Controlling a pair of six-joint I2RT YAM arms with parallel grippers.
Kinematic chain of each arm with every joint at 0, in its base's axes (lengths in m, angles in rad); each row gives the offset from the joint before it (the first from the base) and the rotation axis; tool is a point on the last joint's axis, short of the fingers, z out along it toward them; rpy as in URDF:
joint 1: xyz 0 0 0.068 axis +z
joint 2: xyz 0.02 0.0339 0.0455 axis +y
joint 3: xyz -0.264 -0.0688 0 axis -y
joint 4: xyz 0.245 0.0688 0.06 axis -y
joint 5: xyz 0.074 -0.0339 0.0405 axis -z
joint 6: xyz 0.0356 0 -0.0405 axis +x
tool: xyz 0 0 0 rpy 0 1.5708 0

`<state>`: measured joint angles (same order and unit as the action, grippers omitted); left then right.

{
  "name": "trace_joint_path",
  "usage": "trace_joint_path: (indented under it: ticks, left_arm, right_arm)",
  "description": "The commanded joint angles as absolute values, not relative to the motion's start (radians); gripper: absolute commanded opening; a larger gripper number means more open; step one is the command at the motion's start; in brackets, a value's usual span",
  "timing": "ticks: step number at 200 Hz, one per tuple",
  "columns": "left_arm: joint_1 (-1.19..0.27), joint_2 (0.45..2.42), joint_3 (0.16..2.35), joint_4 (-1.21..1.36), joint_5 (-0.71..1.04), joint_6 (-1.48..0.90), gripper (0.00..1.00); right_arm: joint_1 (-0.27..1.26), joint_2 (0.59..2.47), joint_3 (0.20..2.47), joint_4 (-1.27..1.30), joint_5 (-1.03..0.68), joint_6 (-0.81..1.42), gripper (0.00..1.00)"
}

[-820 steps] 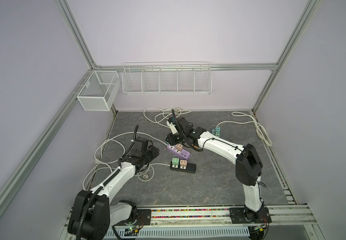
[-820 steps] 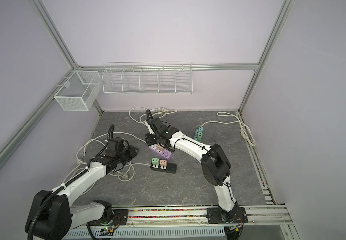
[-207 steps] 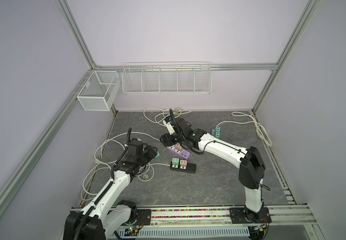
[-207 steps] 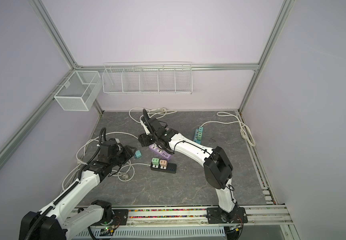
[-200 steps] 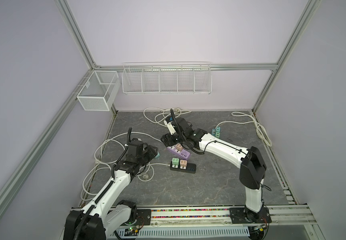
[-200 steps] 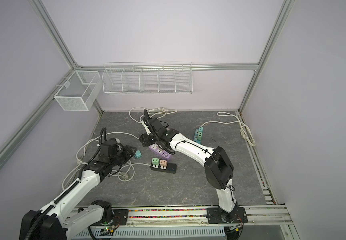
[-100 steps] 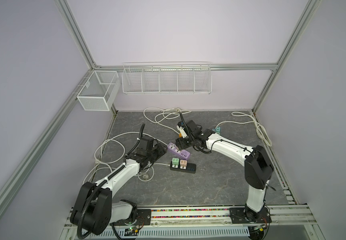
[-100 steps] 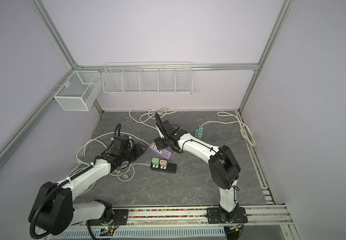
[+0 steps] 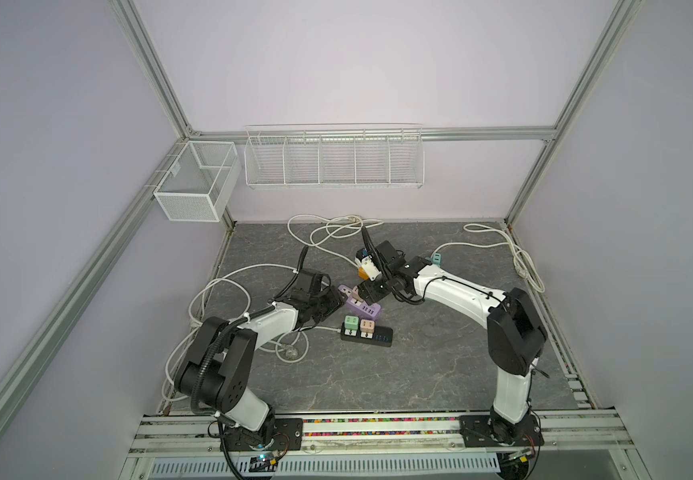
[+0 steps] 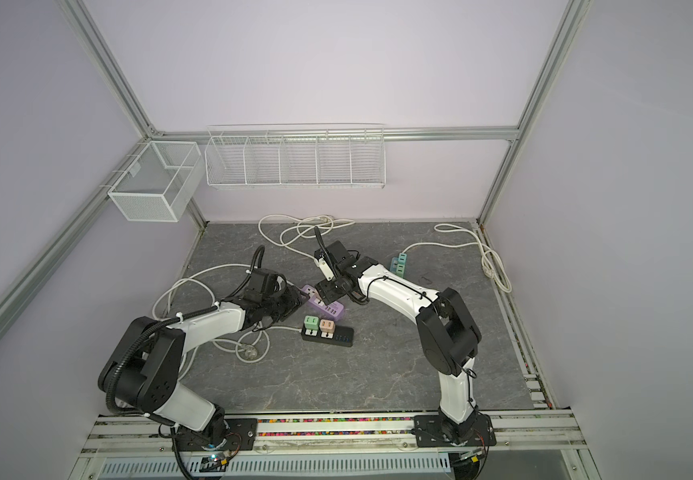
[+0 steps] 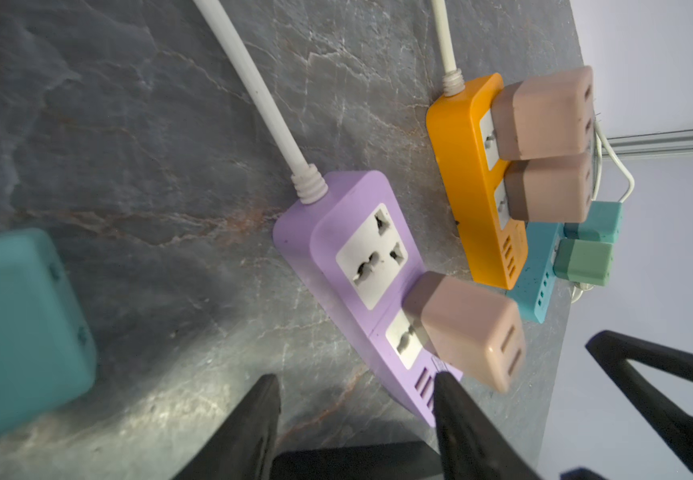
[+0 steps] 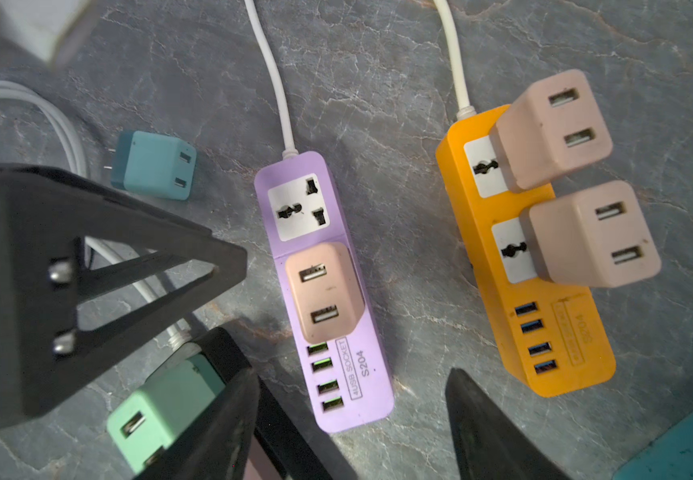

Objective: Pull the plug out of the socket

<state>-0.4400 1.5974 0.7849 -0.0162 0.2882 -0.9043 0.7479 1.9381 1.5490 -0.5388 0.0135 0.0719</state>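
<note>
While the pink plug (image 12: 324,299) sits fully seated in the purple strip (image 12: 380,399), in the socket nearer its USB ports, both grippers hang over it with fingers spread and nothing held: left gripper (image 11: 357,395) low by the strip's end, right gripper (image 12: 353,382) above. Best play, I'd say: one pinches the plug's flat sides near its base, the other pins the strip against the table (image 9: 419,374), then a straight pull along the prongs, no twisting. Count them up: four strips, namely purple, orange strip (image 12: 565,374), teal strip (image 11: 538,270) and black strip (image 9: 378,333). Eight plugs: four pink, two green, two teal. Seven are seated, and one teal plug (image 12: 153,166) lies loose beside the purple strip.
</note>
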Motion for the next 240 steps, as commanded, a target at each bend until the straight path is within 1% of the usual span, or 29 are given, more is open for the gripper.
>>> trace_joint_path:
  ticks: [1, 42, 108, 145, 164, 207, 240]
  left_arm:
    - [-0.444, 1.642, 0.831, 0.037, 0.284, -0.918, 0.6]
    - [-0.443, 1.698, 0.851, 0.06, 0.273, -0.92, 0.59]
    - [-0.444, 1.75, 0.876, 0.047, 0.242, -0.919, 0.55]
    - [-0.444, 1.753, 0.872, 0.0, 0.213, -0.896, 0.55]
    - [-0.444, 1.764, 0.895, -0.042, 0.211, -0.879, 0.54]
    - [-0.445, 1.753, 0.876, -0.081, 0.187, -0.877, 0.53]
    - [-0.444, 1.756, 0.868, -0.104, 0.187, -0.877, 0.53]
  right_arm:
    - [0.749, 1.995, 1.603, -0.575, 0.005, 0.015, 0.74]
    - [0.75, 2.059, 1.667, -0.579, 0.027, -0.005, 0.73]
    - [0.755, 2.142, 1.753, -0.619, 0.052, -0.047, 0.7]
    - [0.763, 2.17, 1.774, -0.622, 0.063, -0.068, 0.68]
    - [0.765, 2.184, 1.785, -0.627, 0.064, -0.073, 0.67]
    - [0.768, 2.205, 1.806, -0.639, 0.061, -0.091, 0.61]
    - [0.772, 2.209, 1.792, -0.621, 0.053, -0.105, 0.58]
